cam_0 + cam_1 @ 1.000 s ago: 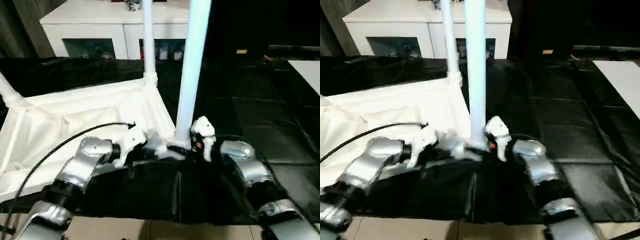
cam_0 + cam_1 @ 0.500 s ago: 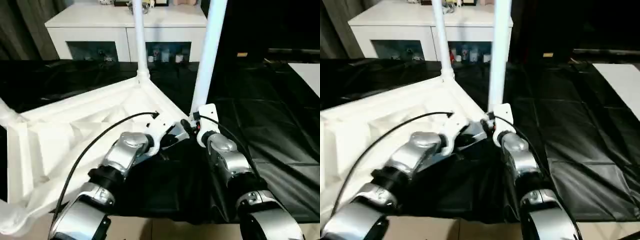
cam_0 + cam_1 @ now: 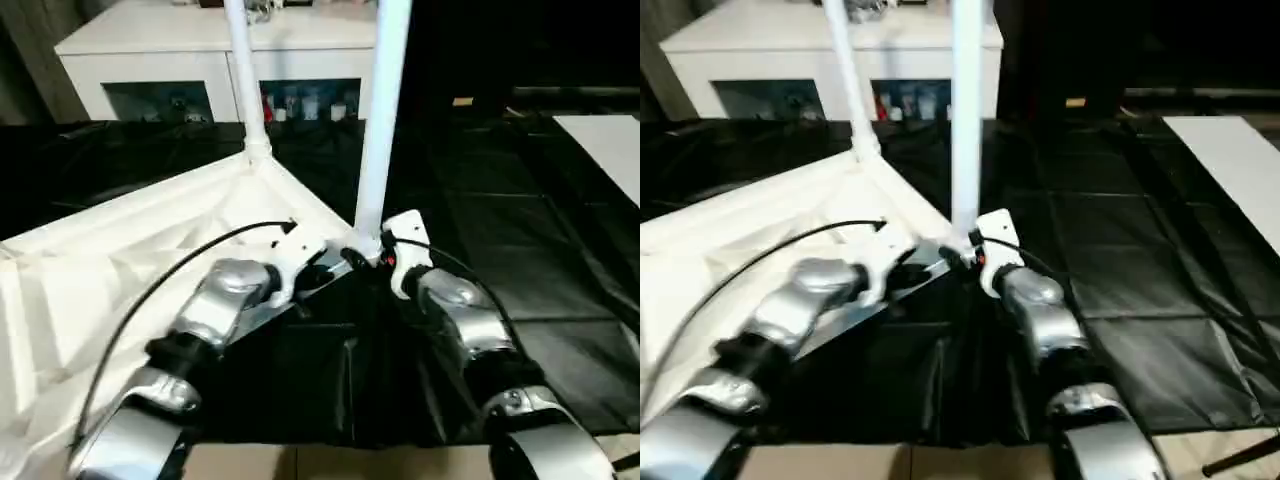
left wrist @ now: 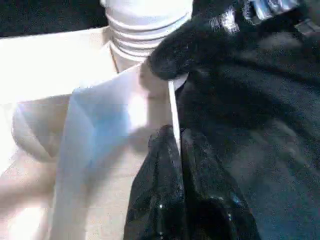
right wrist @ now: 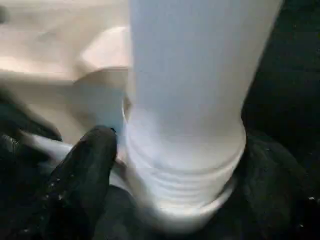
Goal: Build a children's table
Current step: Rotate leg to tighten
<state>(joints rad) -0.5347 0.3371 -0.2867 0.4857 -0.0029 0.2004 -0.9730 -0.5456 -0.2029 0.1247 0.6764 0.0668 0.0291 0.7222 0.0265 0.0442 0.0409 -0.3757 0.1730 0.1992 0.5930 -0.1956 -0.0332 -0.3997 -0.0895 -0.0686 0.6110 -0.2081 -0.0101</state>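
The upturned table top [image 3: 130, 250] lies on black sheeting with at least 3 legs standing; left gripper [image 4: 175, 150] pinches its rim, right gripper [image 5: 175, 165], apparently spread, straddles the near leg [image 3: 378, 130] at its socket, so seating it comes next.

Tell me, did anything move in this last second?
The head camera shifted; the tabletop with its legs also turned and shifted on the sheeting. The left end effector stays shut at the edge of the upturned tabletop. The right end effector stays at the base of the near leg, which still stands in its corner socket.
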